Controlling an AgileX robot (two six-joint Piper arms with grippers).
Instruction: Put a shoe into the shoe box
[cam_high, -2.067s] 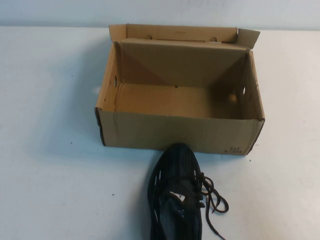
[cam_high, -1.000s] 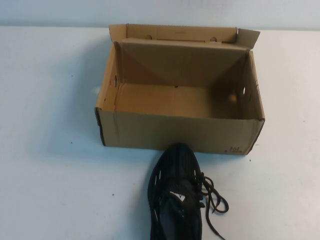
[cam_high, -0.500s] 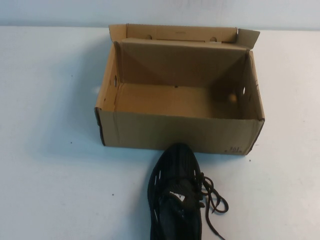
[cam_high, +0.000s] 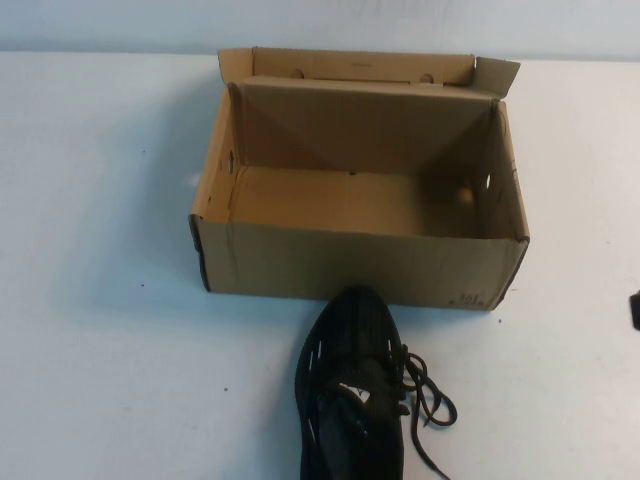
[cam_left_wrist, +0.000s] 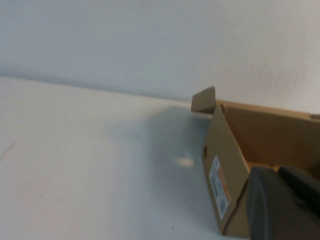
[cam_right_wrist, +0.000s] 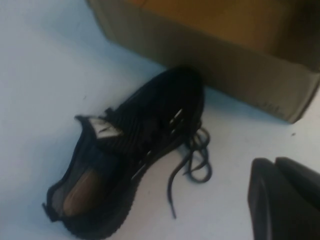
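My left gripper (cam_left_wrist: 285, 205) and right gripper (cam_right_wrist: 285, 200) are both closed, empty. One black mesh sneaker (cam_high: 352, 385) touches one open brown cardboard shoe box (cam_high: 360, 265) at its 6 o'clock.

From my remote station I see a plain white bench (cam_high: 110, 380) filling nearly the whole high view, its surface matte and marked by a few tiny dark specks. Along the far edge runs a pale grey-white wall (cam_high: 100, 25), bare and unbroken. The light is soft and even, with a cool bluish cast, and throws faint, blurred shadows on the bench top.
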